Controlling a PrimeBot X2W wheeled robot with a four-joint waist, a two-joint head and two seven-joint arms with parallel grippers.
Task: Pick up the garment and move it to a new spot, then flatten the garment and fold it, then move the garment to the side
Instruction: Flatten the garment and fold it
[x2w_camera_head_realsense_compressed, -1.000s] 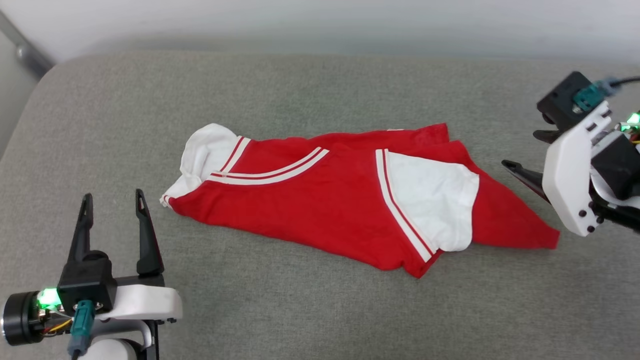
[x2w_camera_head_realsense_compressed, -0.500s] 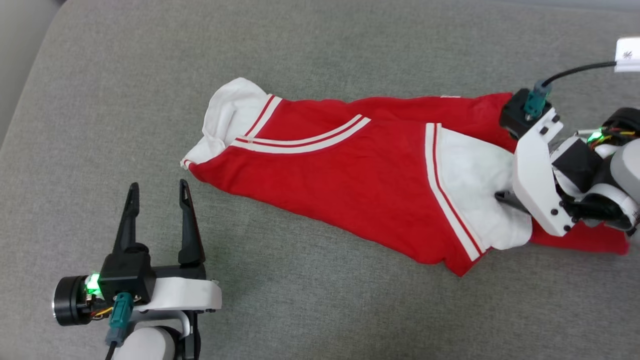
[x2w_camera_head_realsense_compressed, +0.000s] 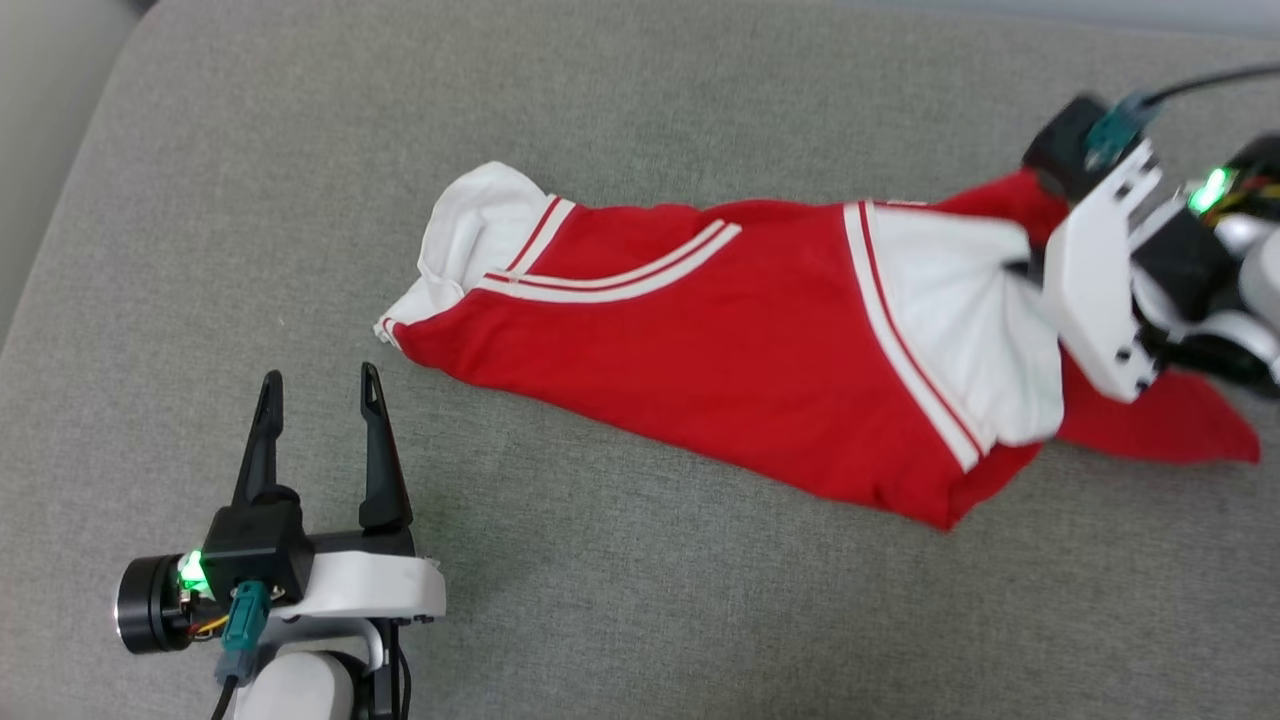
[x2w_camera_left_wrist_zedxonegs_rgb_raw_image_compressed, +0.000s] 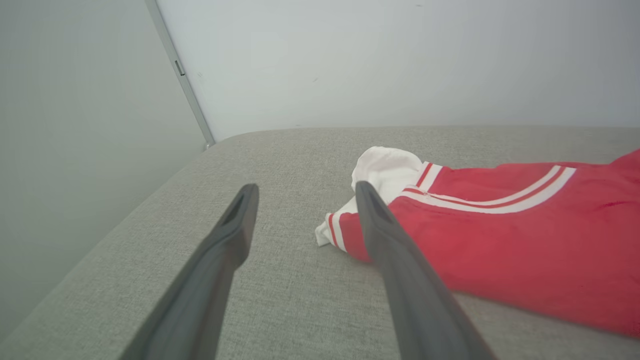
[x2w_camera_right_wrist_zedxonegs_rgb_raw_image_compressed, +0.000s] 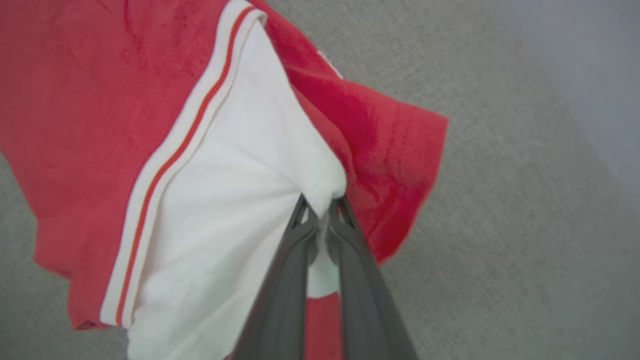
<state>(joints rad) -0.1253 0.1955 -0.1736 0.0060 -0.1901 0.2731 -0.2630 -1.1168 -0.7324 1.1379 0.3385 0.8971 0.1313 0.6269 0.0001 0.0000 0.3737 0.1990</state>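
The garment (x2w_camera_head_realsense_compressed: 720, 360), a red jersey shirt with white sleeves and striped trim, lies crumpled lengthwise on the grey cushion (x2w_camera_head_realsense_compressed: 620, 110). Its lettering is hidden. My right gripper (x2w_camera_right_wrist_zedxonegs_rgb_raw_image_compressed: 320, 202) is shut on the edge of the white sleeve (x2w_camera_right_wrist_zedxonegs_rgb_raw_image_compressed: 240, 200) at the garment's right end (x2w_camera_head_realsense_compressed: 1010, 300), where the cloth bunches up and lifts off the cushion. In the head view the white gripper body (x2w_camera_head_realsense_compressed: 1095, 290) covers the fingertips. My left gripper (x2w_camera_head_realsense_compressed: 320, 385) stands open with nothing between its fingers, just short of the garment's left end (x2w_camera_left_wrist_zedxonegs_rgb_raw_image_compressed: 345, 232).
The grey cushion spreads under everything, with a rounded far-left corner (x2w_camera_left_wrist_zedxonegs_rgb_raw_image_compressed: 225, 140). A pale wall (x2w_camera_left_wrist_zedxonegs_rgb_raw_image_compressed: 400, 60) rises behind it. A black cable (x2w_camera_head_realsense_compressed: 1200, 80) runs off from my right wrist. Bare cushion lies in front of the garment.
My right gripper came in over the garment's right end, shut on the white sleeve and lifted it up and back. The head camera tilted down and shifted. The left gripper stayed open.
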